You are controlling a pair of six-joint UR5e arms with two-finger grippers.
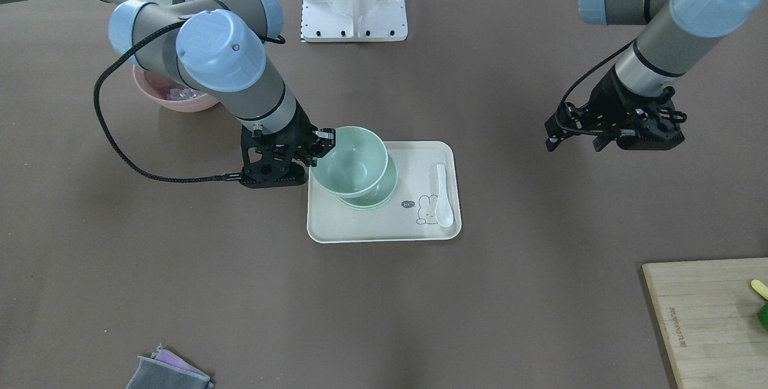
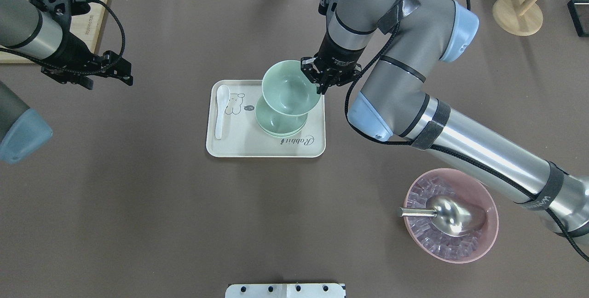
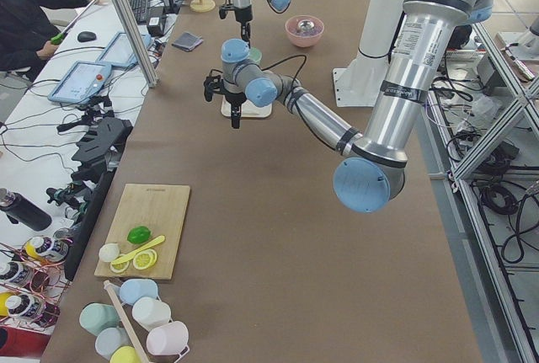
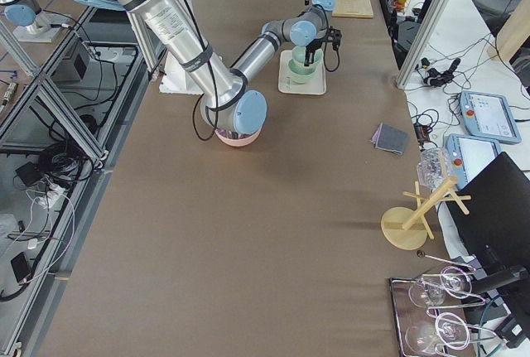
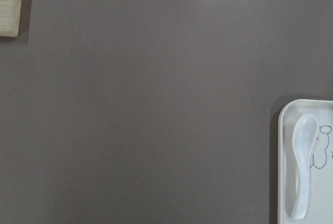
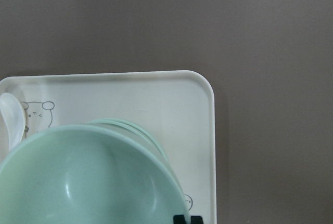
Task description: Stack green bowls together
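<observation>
Bright, even overhead light.
Soft shadows on table [image 1: 180,287], scoop [image 2: 453,215] glinting, near green bowl [image 6: 88,177] slightly blurred.

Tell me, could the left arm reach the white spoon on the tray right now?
Probably yes. The spoon lies at the tray edge nearest the left gripper, only bare table between. The right gripper holds a bowl over the stack on the tray's far side.

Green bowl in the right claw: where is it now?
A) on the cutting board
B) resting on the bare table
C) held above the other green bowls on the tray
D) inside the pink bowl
C: the right claw pinches the held green bowl by its rim, lifted over the stacked green bowls on the tray.
</observation>
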